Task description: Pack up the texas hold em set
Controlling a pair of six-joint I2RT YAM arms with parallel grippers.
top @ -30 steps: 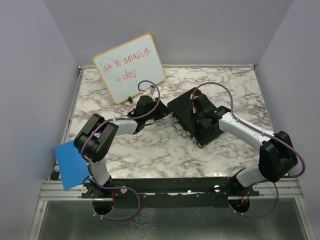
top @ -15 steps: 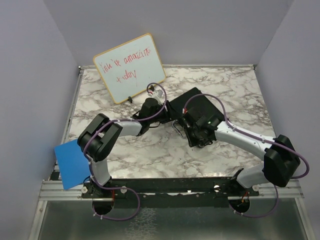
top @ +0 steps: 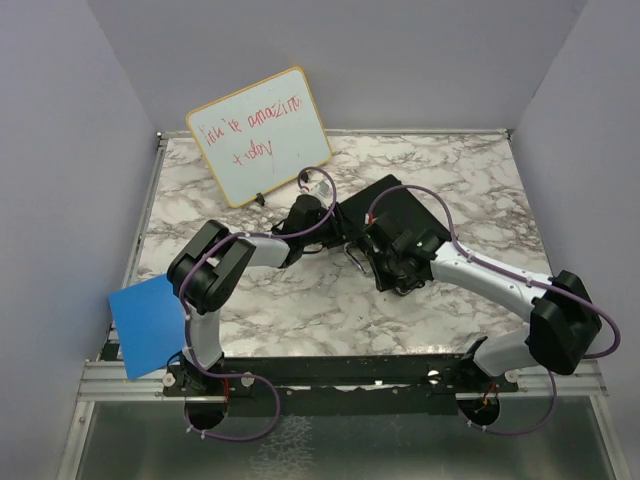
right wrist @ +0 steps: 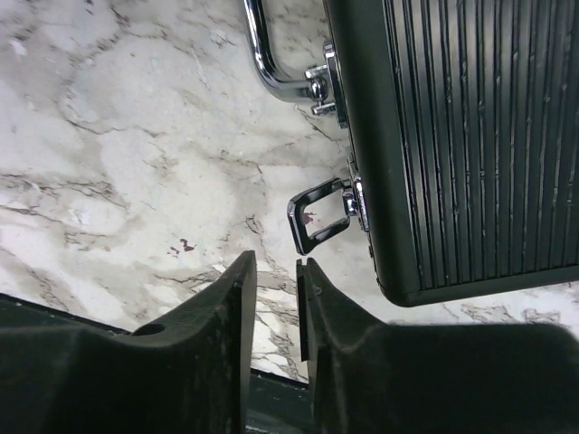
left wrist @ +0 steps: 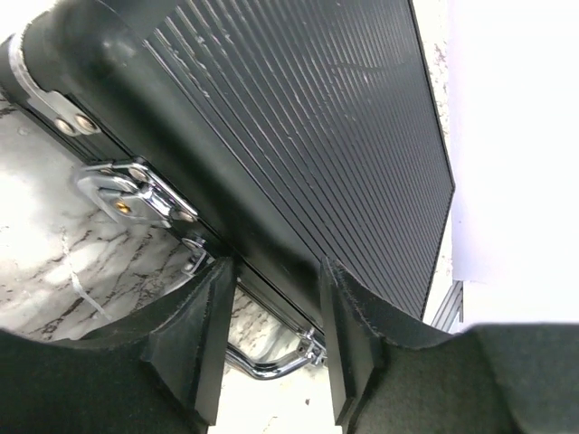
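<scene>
The texas hold em set shows only as a black ribbed briefcase (top: 403,212) lying with its lid down on the marble table; whatever is inside is hidden. My left gripper (top: 331,226) is at the case's left front edge. In the left wrist view it (left wrist: 276,271) stands open, with the case's rim (left wrist: 271,163) just past the fingertips and a silver latch (left wrist: 136,194) to the left. My right gripper (top: 388,268) hangs over the case's near corner. In the right wrist view it (right wrist: 276,262) has a narrow empty gap, just short of a latch loop (right wrist: 319,217) that sticks out from the case (right wrist: 470,136).
The chrome carry handle (right wrist: 264,54) juts from the case's front edge onto the marble (top: 300,300). A wood-framed whiteboard (top: 260,135) with red writing leans at the back left. A blue sheet (top: 148,325) hangs by the left arm's base.
The right arm moved level to the case's near corner, its jaws narrowing. The left gripper slid right to the case's edge and opened wider.
</scene>
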